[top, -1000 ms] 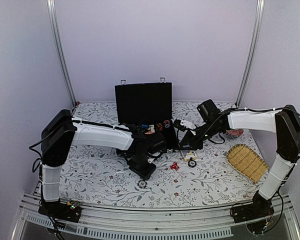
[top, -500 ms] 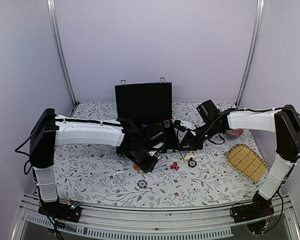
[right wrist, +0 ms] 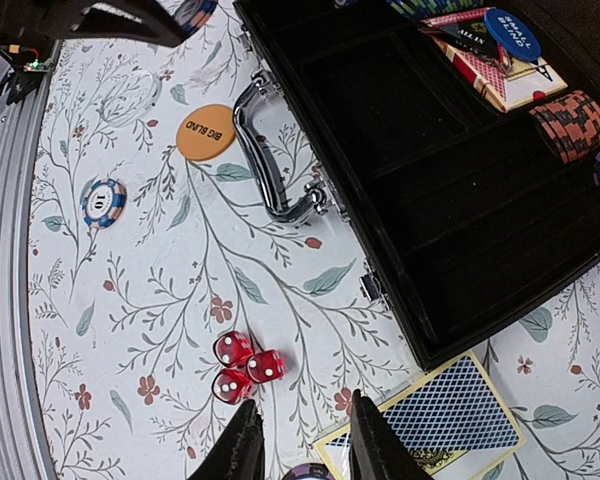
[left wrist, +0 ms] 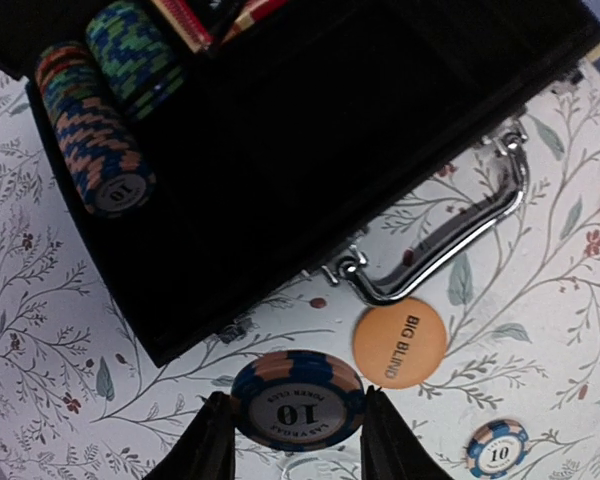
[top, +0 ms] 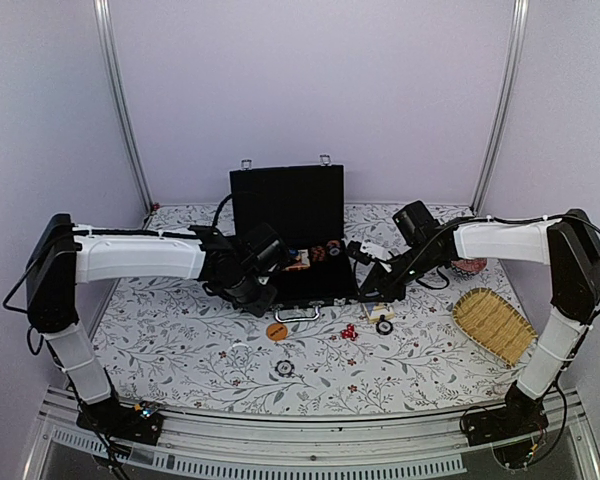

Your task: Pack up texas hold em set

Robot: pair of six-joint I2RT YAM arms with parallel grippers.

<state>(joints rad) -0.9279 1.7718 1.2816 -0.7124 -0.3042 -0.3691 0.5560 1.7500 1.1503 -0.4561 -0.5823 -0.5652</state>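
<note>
- Top view: the case (top: 286,205) stands open at the back of the floral table (top: 180,350), lid upright. My left gripper (top: 252,290) hangs at its front-left corner, and my right gripper (top: 377,296) is just off its right end. The orange disc (top: 277,330), red dice (top: 349,332) and a loose chip (top: 284,368) lie in front.
- Left wrist: my fingers (left wrist: 208,445) are clamped on a blue chip (left wrist: 298,400) by its rim, above the table just outside the case's front wall. Chip stacks (left wrist: 100,130) lie in the far slot. My judgement: lift the chip clear over the wall, turn it to match that row, and release it low so it cannot roll.
- Right wrist: my fingers (right wrist: 242,445) are part-closed. A rim shows between them at the frame's bottom, but I cannot tell whether it is gripped. A blue-backed card (right wrist: 442,415) lies beside the case's corner.
</note>
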